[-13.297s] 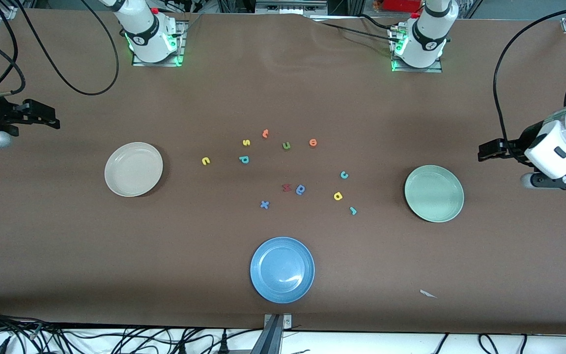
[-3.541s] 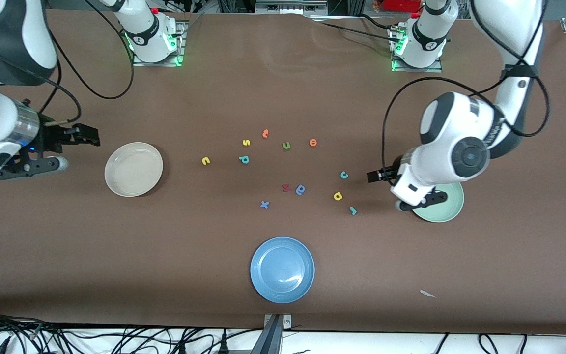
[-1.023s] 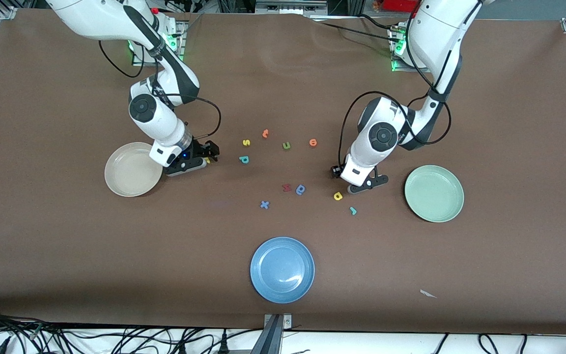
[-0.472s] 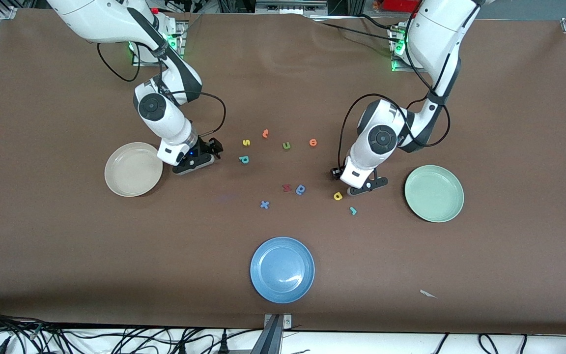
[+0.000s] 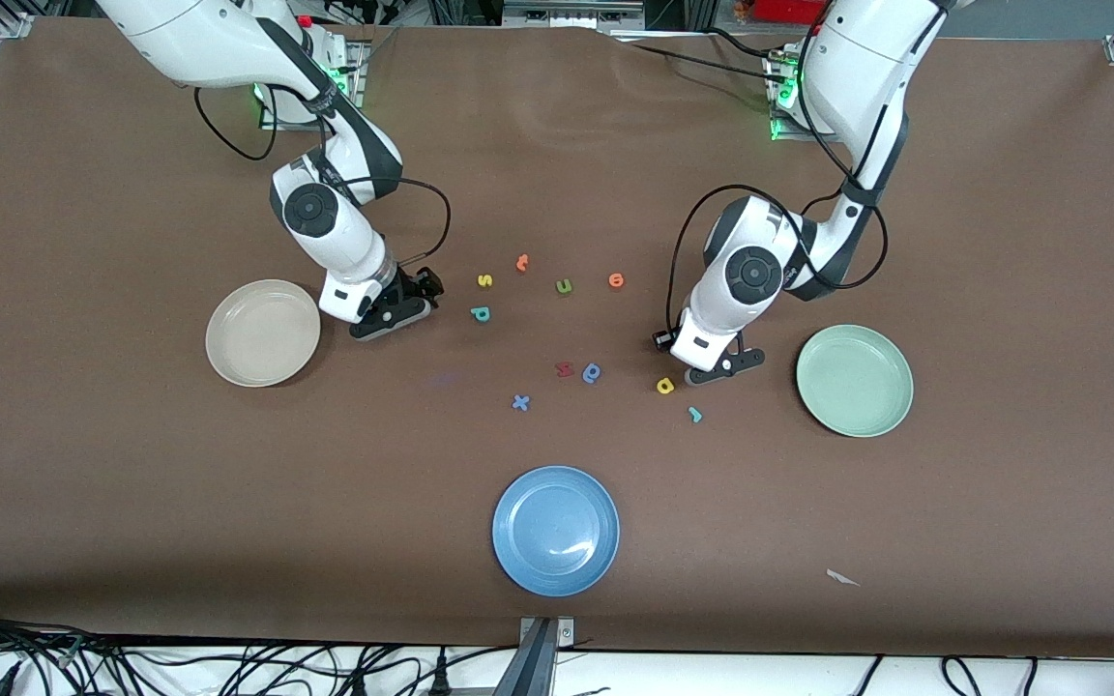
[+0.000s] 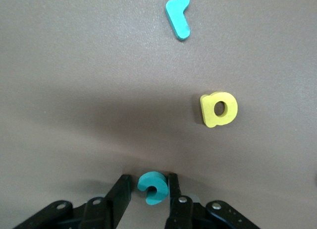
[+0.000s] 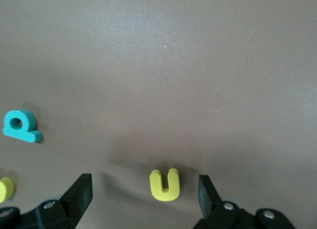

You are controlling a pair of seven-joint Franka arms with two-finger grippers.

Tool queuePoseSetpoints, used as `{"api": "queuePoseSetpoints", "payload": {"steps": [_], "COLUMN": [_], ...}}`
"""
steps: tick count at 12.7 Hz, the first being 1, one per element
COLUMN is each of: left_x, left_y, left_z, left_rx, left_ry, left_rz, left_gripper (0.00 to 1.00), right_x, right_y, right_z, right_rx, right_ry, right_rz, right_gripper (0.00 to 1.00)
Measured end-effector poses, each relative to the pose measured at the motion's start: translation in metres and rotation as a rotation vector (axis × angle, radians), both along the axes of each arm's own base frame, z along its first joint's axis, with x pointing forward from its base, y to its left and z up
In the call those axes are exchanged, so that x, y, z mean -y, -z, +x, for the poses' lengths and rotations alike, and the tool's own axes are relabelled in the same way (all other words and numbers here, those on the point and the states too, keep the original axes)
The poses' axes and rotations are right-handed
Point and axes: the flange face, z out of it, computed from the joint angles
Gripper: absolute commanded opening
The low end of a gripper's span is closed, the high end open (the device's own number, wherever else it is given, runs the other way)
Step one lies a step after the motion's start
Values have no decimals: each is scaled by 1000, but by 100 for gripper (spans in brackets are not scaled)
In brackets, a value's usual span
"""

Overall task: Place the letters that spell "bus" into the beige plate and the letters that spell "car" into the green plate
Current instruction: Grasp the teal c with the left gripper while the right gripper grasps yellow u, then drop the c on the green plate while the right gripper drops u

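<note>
While both plates lie bare, the front view shows each arm lowered to the brown surface [image 5: 131,464] for a first pick. The right pincer [image 5: 419,287] sits low between the beige plate [image 5: 262,333] and the teal b [image 5: 481,313], with the yellow s [image 5: 484,280] a little farther from the camera; the yellow u is hidden under it in this view. The left pincer [image 5: 661,338] is down just beside the yellow a [image 5: 665,386], with the teal r [image 5: 695,414] nearer the camera and the green plate [image 5: 854,380] toward the left arm's end. The blue plate [image 5: 555,530] lies nearest the camera and has no part in the task.

From the left wrist view, the left pincer [image 6: 149,192] has its fingers [image 6: 119,194] close on either side of the teal c [image 6: 153,187], seemingly closing on it; whether they press it yet cannot be told. The a [image 6: 219,109] and r [image 6: 178,16] lie apart on the surface.

From the right wrist view, the right pincer [image 7: 145,192] stands wide open with the yellow u [image 7: 165,184] between its fingers, nearer the right-hand one, untouched.

The step in hand appears to be grasping: c for "car", u for "bus". Next, the left pincer likely needs to finish its squeeze, lift and carry to the green plate, while the right one must close on the u before moving to the beige plate.
</note>
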Motion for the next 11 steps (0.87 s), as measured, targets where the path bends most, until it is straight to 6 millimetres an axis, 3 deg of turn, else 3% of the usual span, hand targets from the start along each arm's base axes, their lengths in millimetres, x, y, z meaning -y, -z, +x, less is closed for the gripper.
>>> {"api": "queuePoseSetpoints", "payload": {"steps": [3, 9, 11], "left_x": [1, 0, -9], "left_y": [-3, -4, -15], "left_z": [1, 3, 15], "left_rx": [4, -1, -47], "left_ry": [1, -1, -9], "left_rz": [-2, 1, 26], "left_gripper": [16, 14, 13], "right_x": [2, 4, 5], "right_y": [4, 4, 4], "right_z": [0, 1, 1], "right_rx": [-2, 2, 4], "right_ry": [1, -4, -8], "right_rz": [-1, -5, -8], "right_gripper": [82, 53, 47]}}
